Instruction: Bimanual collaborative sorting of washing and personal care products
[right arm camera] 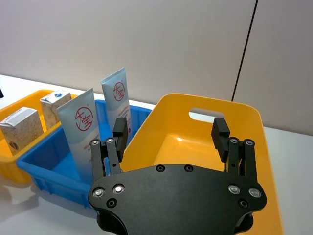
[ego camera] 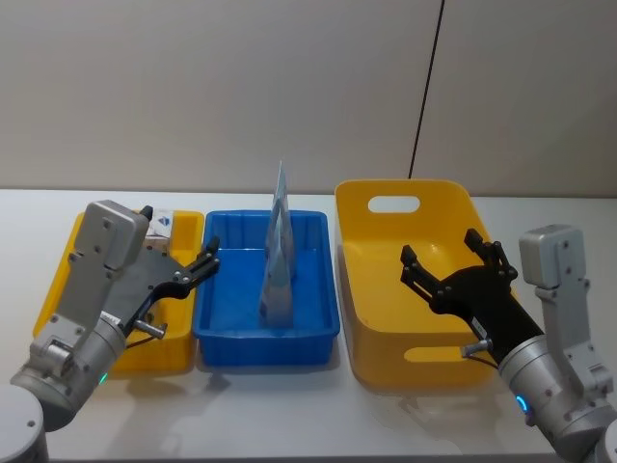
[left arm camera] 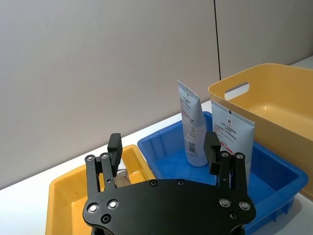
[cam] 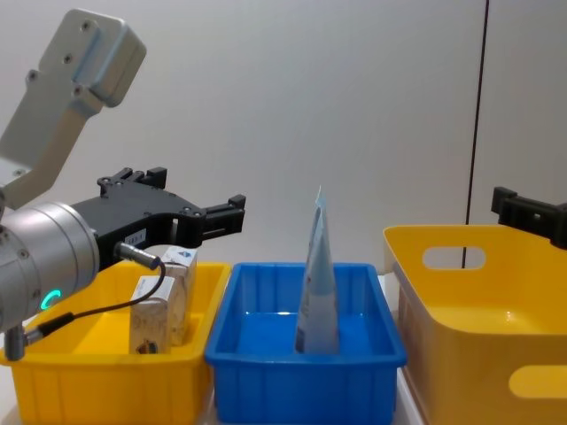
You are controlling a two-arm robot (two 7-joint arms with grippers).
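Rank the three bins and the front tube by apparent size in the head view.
1. Right yellow bin.
2. Blue bin and left yellow bin: look alike; an arm hides part of the latter.
3. Front tube.

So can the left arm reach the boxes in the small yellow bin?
Probably yes: the left gripper hangs open above the small yellow bin, and nothing covers the boxes inside.

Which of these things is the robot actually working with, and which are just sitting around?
In the job: light blue tubes, upright in the blue bin; marbled boxes in the small yellow bin; left end effector and right end effector, both open.
Just standing by: those two bins, large yellow bin, white table.
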